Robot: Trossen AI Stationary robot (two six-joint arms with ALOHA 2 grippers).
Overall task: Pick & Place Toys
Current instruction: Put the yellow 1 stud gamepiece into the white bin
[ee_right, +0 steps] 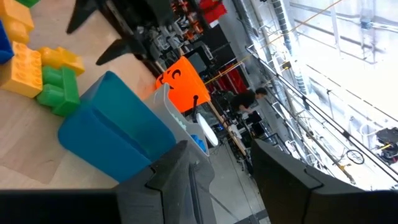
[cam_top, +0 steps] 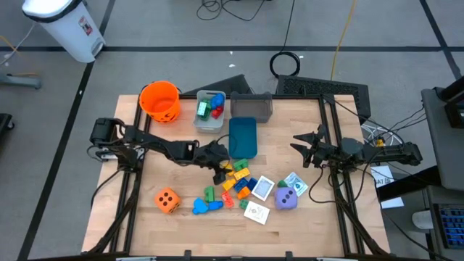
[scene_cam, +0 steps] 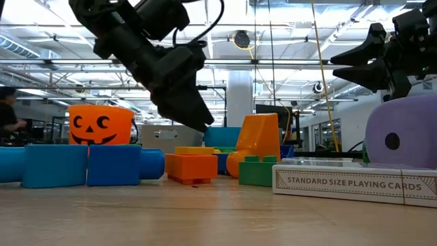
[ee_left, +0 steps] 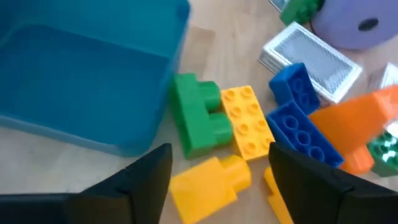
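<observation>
Your left gripper [cam_top: 217,170] hangs low over the block pile near the middle of the table [cam_top: 304,225], fingers spread wide and empty, straddling a yellow block [ee_left: 208,183]. Beside that block sit a green block [ee_left: 199,115] and a flat yellow studded brick [ee_left: 245,121], packed tight, so closing here could pinch two at once or flick one aside. The blue bin [cam_top: 243,136] stands just beyond the pile toward the back edge; a careless swing could clip its wall. The orange die [cam_top: 167,200] waits near the front-left corner, the purple die [cam_top: 286,199] and picture cards [cam_top: 262,188] toward the front right. Your right gripper [cam_top: 303,145] idles above the right side, jaws part open, holding nothing.
</observation>
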